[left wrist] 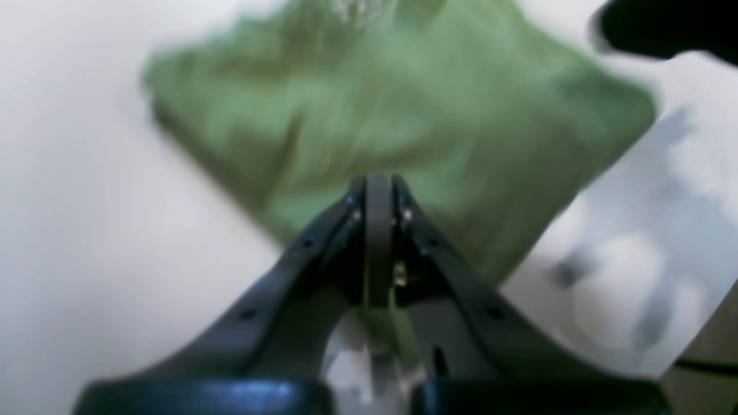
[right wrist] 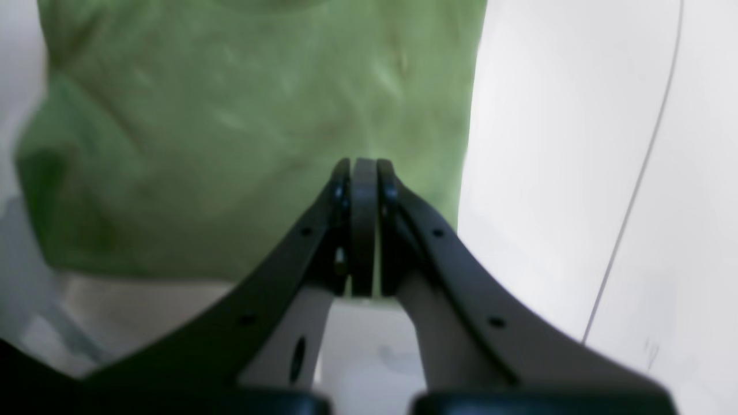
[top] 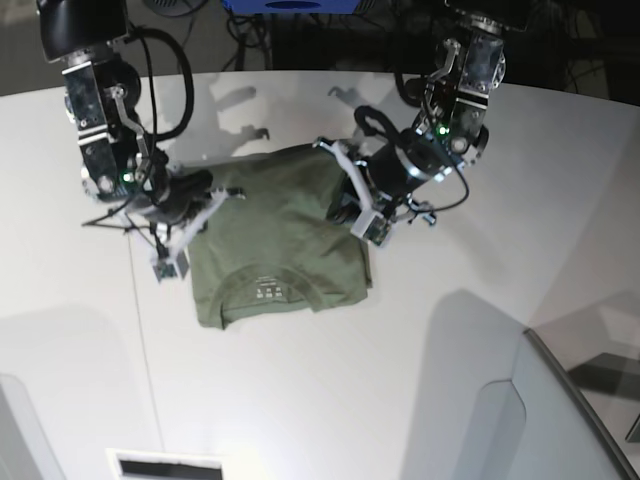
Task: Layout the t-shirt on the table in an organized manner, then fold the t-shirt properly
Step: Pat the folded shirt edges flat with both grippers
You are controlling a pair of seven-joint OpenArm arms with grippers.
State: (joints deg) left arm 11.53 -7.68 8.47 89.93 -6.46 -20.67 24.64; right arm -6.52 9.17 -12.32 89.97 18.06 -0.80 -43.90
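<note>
The olive-green t-shirt (top: 280, 235) lies on the white table (top: 300, 400) as a compact rectangle, its collar and white label toward the front. My left gripper (top: 342, 200) is at the shirt's right edge. In the left wrist view it (left wrist: 377, 181) is shut above the blurred shirt (left wrist: 403, 109). My right gripper (top: 218, 192) is at the shirt's left edge, and its own view shows it (right wrist: 363, 164) shut above the shirt (right wrist: 259, 127). No cloth shows between either pair of fingertips.
A grey angled panel (top: 565, 410) rises at the front right, and a dark slot (top: 165, 466) lies at the front edge. A thin seam (right wrist: 640, 173) crosses the table (right wrist: 548, 144). Dark cables and gear stand behind the table's far curved edge.
</note>
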